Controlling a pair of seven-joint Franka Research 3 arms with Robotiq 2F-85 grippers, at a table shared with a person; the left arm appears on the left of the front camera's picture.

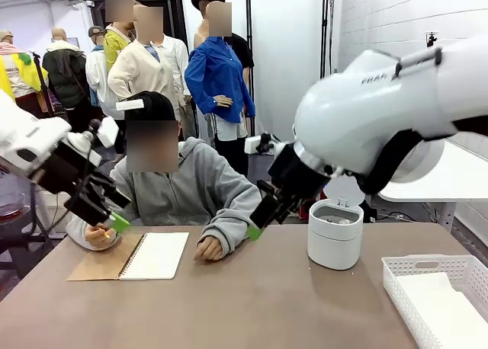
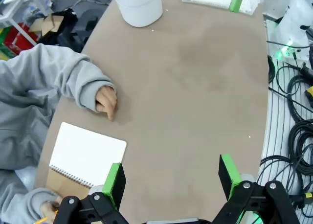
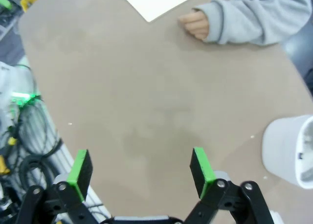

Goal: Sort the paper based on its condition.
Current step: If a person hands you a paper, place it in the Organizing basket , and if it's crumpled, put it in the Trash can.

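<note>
Fingers wide above brown table

Matt brown tabletop, plastic lattice basket, smooth paper notebook page, cloth sleeve.

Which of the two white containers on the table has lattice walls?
The low rectangular basket at the robot's right. The other, a taller round bin, has smooth solid walls.
</note>
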